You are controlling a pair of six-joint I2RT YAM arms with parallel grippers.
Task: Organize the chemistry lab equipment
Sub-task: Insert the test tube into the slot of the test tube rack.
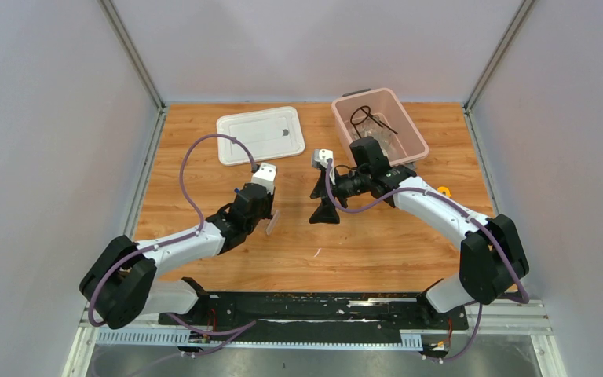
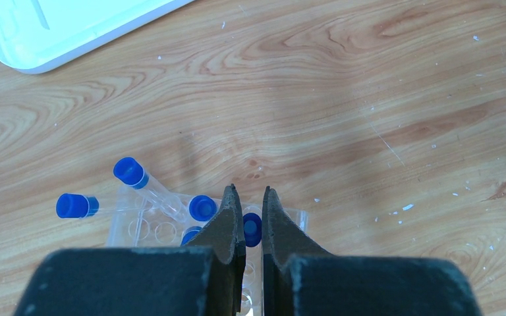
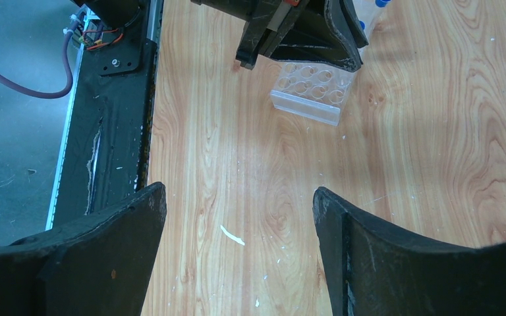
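Three grey walls (image 1: 314, 47) enclose the wood-grain table (image 1: 377, 251), which is flecked with white debris. Left gripper (image 2: 249, 194): fingers nearly together, clamping a blue-capped tube (image 2: 252, 229) at the clear tube rack (image 2: 148, 230), left of table centre. Right gripper (image 3: 237, 194): wide open, empty, over bare wood.

Bin (image 1: 413, 126) right of the lid (image 1: 260, 134), wire ring tripod (image 1: 365, 116) inside it; tube rack (image 3: 313, 89) before the lid
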